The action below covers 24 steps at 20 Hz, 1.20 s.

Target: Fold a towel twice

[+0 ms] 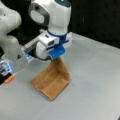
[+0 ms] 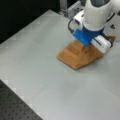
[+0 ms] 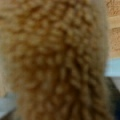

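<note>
The tan-orange towel (image 1: 51,81) lies on the grey table (image 1: 95,82), with one corner pulled up into a peak under the arm. My gripper (image 1: 58,55) with its blue camera mount sits right at that raised corner and is shut on it. In a front view the towel (image 2: 75,53) shows as a low tent, its far part hidden behind the gripper (image 2: 86,42). The wrist view is filled by fuzzy towel (image 3: 55,60) loops hanging right before the lens; the fingers do not show there.
The grey table (image 2: 37,65) stretches wide around the towel. A dark perforated board (image 2: 15,107) lies past the table's edge at a front view's bottom left. An orange-tipped part (image 1: 10,79) of the rig sits at a front view's left.
</note>
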Available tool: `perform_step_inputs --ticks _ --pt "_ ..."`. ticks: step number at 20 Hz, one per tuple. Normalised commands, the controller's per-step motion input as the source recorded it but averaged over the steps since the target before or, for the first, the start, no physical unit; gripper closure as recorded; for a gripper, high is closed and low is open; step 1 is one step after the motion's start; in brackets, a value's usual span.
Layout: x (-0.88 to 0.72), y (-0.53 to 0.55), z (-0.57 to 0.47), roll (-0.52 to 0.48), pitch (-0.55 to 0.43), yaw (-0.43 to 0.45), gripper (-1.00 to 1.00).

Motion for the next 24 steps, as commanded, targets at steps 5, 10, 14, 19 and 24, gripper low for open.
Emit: perform_step_inputs --ticks 5,10,14,19,24 --pt "0.1 -0.45 -0.06 0.067 -0.101 0.339 1.0" --pt "0.06 -0.25 -0.1 0.068 -0.107 0.255 1.0" --pt "0.05 -0.06 -0.18 0.18 -0.16 0.234 1.0" --pt "0.01 -0.01 -0.26 0.235 -0.16 0.129 1.0" --pt "-0.03 -0.13 -0.22 0.226 -0.169 0.064 1.0"
